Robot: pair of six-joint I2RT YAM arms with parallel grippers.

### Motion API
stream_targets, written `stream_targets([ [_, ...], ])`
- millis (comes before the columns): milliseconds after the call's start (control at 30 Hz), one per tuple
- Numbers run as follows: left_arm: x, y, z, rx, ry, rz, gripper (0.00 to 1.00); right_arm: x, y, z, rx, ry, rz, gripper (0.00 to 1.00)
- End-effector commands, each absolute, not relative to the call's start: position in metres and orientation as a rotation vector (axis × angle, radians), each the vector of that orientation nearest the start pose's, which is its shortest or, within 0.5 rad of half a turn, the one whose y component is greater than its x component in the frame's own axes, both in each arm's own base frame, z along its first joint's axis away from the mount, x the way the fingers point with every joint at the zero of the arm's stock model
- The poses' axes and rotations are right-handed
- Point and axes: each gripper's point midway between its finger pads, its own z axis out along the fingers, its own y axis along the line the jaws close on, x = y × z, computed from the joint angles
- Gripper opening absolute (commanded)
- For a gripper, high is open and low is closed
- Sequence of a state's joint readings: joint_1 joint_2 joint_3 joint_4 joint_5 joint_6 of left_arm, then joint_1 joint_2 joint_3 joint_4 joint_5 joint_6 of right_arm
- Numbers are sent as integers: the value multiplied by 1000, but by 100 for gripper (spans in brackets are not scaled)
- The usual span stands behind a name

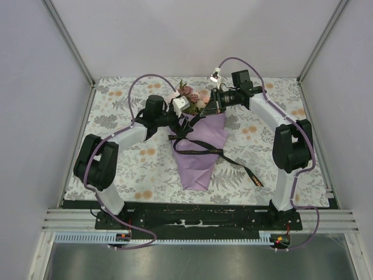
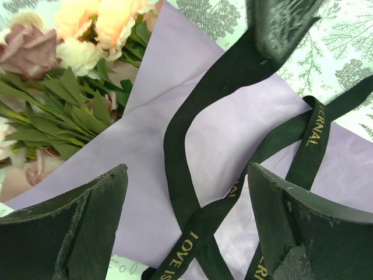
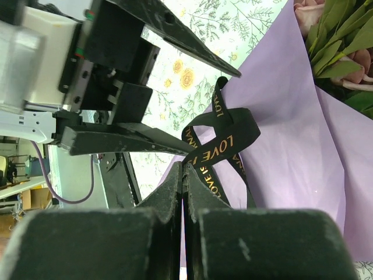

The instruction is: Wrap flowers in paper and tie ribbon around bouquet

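Note:
The bouquet (image 1: 198, 153) lies mid-table, a lilac paper (image 2: 233, 116) cone with the flowers (image 1: 192, 93) sticking out of its far, wide end. The black ribbon (image 1: 201, 150) with gold lettering crosses the cone and trails off to the right (image 1: 247, 170). My left gripper (image 2: 187, 169) hangs open just above the cone, and the crossed ribbon (image 2: 175, 140) runs between its fingers untouched. My right gripper (image 3: 183, 166) is shut, pinching a strand of ribbon (image 3: 224, 143) at its tips above the paper (image 3: 291, 128), close to the left fingers (image 3: 192, 52). Pink and peach blooms (image 2: 99, 23) show beside the leaves.
A floral-print tablecloth (image 1: 128, 169) covers the table. White walls with metal corner posts (image 1: 70, 46) close in the back and both sides. Purple cables (image 1: 140, 81) loop above each arm. A metal rail (image 1: 198, 219) runs along the near edge.

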State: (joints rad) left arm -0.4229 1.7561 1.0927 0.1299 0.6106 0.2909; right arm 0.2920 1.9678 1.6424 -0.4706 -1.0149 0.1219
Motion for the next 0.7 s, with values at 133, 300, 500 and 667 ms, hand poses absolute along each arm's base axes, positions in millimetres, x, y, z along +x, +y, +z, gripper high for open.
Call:
stream_targets([
  [133,394,-288,150,1231,1567,-721,91,385,276,213,-774,2083,1410,0],
  [300,401,-302,141,1354,1596,-806,92,381,277,221,-805,2048,1426,0],
  [500,406,-309,141,1365,1505,-788,90,376,277,227,-821,2031,1442,0],
  [667,404,-316,137,1367,1475,-842,65,373,277,235,-831,2011,1457,0],
])
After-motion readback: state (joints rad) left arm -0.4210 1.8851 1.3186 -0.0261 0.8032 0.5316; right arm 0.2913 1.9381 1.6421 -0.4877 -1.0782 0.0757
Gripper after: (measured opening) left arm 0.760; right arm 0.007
